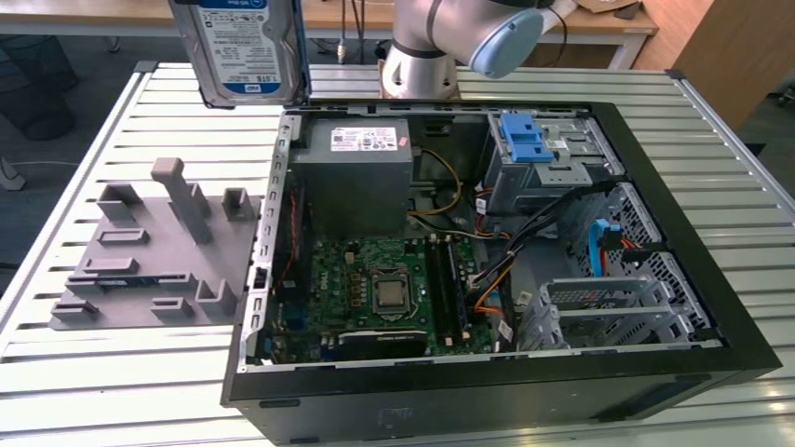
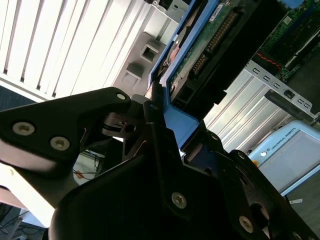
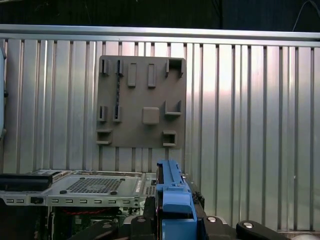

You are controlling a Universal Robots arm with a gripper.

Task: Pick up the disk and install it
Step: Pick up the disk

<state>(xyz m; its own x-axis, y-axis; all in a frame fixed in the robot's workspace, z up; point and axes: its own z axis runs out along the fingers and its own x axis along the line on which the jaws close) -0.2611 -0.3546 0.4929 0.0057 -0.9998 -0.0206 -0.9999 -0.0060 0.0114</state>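
Note:
The disk (image 1: 242,47), a silver drive with a white-and-blue label in a blue carrier, hangs upright high above the table's back, toward the exterior view's left, just outside the open computer case (image 1: 267,279). In the second wrist view my gripper (image 2: 165,125) is shut on the carrier's blue edge, and the disk's (image 2: 200,55) green circuit side faces the camera. The first wrist view shows the blue carrier (image 3: 174,200) standing between the black fingers (image 3: 220,225).
A grey fixture plate (image 1: 155,261) with upright posts lies on the slatted table (image 1: 74,363) under the disk. Inside the case are the power supply box (image 1: 360,177), the motherboard (image 1: 385,289), cables and a blue-handled drive cage (image 1: 537,149). The arm's base (image 1: 423,56) stands behind the case.

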